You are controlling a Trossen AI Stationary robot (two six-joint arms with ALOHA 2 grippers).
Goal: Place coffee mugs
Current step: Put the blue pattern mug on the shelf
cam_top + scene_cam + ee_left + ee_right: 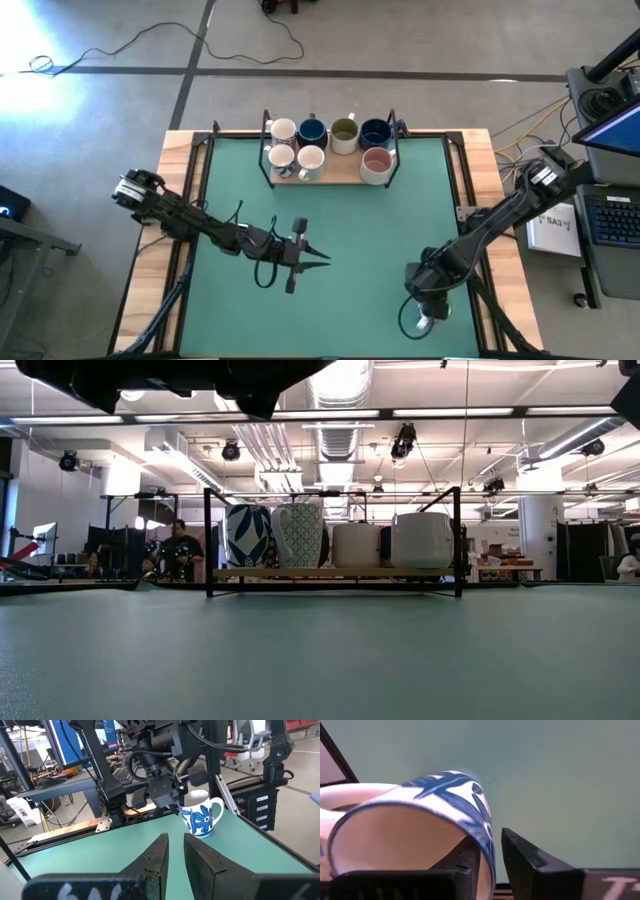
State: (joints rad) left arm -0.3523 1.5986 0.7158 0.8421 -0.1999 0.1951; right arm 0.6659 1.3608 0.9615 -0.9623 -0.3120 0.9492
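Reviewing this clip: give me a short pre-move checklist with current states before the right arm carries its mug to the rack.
1. Right gripper pinching the rim of the blue-flowered mug: not yet.
2. Mug lifted clear of the green mat: cannot tell.
3. Left gripper out of the path, mid-mat, fingers nearly closed and empty: ok.
4. Free spot on the wooden rack, which holds seven mugs: ok.
5. Mat between mug and rack clear: ok.
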